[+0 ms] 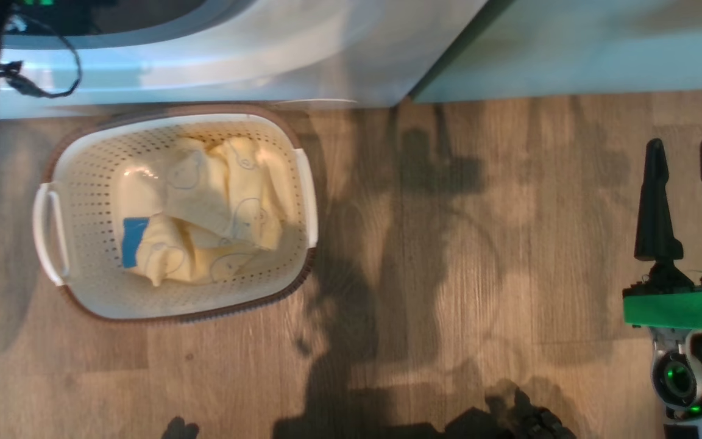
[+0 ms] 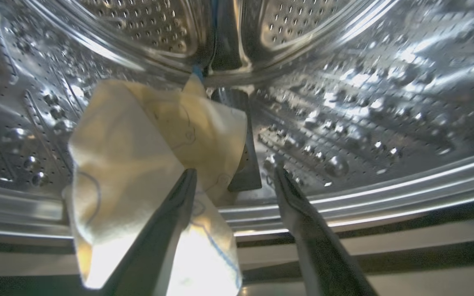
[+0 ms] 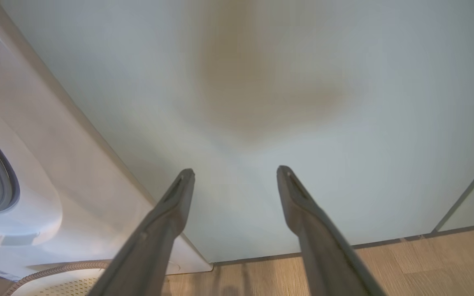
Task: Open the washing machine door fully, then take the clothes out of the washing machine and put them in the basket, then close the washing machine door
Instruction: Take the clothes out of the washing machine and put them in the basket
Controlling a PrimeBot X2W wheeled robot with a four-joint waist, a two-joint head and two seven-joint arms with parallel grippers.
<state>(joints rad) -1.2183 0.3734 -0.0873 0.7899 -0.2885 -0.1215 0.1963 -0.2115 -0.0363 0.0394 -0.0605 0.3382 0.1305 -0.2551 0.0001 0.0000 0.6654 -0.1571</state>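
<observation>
In the left wrist view my left gripper (image 2: 235, 174) stands open inside the steel drum (image 2: 364, 102) of the washing machine (image 1: 205, 55). A cream garment with bear outlines (image 2: 138, 144) lies over the drum's lip, against the left finger and partly between the two fingers. The basket (image 1: 83, 183) sits on the floor before the washer and holds cream bear-print clothes (image 1: 217, 201), one with a blue end (image 1: 133, 241). Over the floor at the right my right gripper (image 1: 683, 149) is open and holds nothing; its wrist view has the gripper (image 3: 235, 172) facing a cabinet panel. The door is out of view.
A pale green cabinet panel (image 3: 303, 82) stands right of the washer (image 3: 56, 164). The basket's rim (image 3: 52, 271) shows at the lower left of the right wrist view. Dark cables (image 1: 40, 85) hang at the upper left. Wooden floor (image 1: 479, 274) lies between basket and right gripper.
</observation>
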